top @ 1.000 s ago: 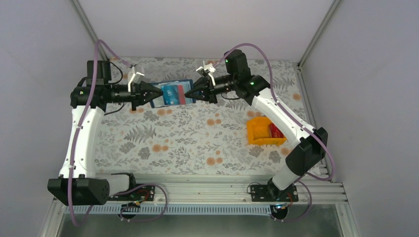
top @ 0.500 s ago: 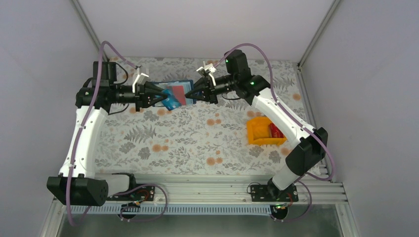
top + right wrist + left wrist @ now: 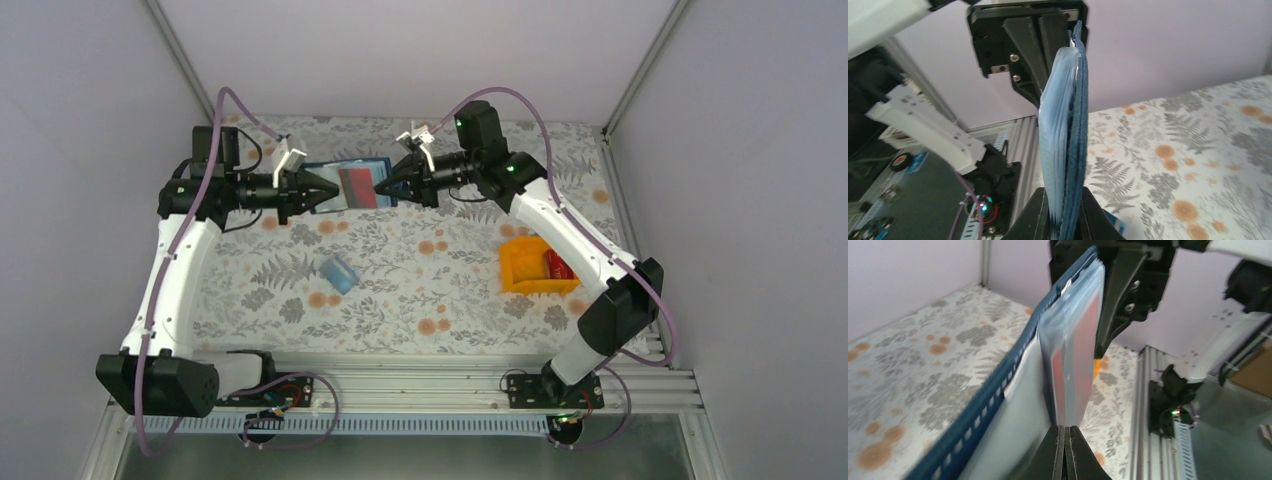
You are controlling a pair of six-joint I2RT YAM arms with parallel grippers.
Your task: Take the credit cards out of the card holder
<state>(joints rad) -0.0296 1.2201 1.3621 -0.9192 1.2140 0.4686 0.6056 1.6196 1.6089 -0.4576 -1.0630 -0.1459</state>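
Note:
The card holder point(image 3: 325, 170) hangs in the air over the far middle of the table, edge-on to both wrist cameras. My right gripper point(image 3: 383, 186) point(image 3: 1066, 222) is shut on its right end, the light blue pockets and navy cover point(image 3: 1068, 125) pinched between the jaws. A red credit card point(image 3: 357, 187) point(image 3: 1083, 340) sits in a clear pocket. My left gripper point(image 3: 333, 192) point(image 3: 1065, 429) is shut, its tips right at the holder's left edge; whether they pinch anything does not show. A teal-blue card point(image 3: 338, 273) point(image 3: 1113, 222) lies on the table below.
An orange bin point(image 3: 535, 265) stands at the right of the floral table, with a red item point(image 3: 558, 266) inside it. The white walls and metal frame posts close in the back and sides. Both arm bases sit on the rail at the near edge.
My left gripper pulled the teal-blue card out of the holder and let it go; it now lies on the table. The left gripper is shut again at the holder's edge. The right arm held still.

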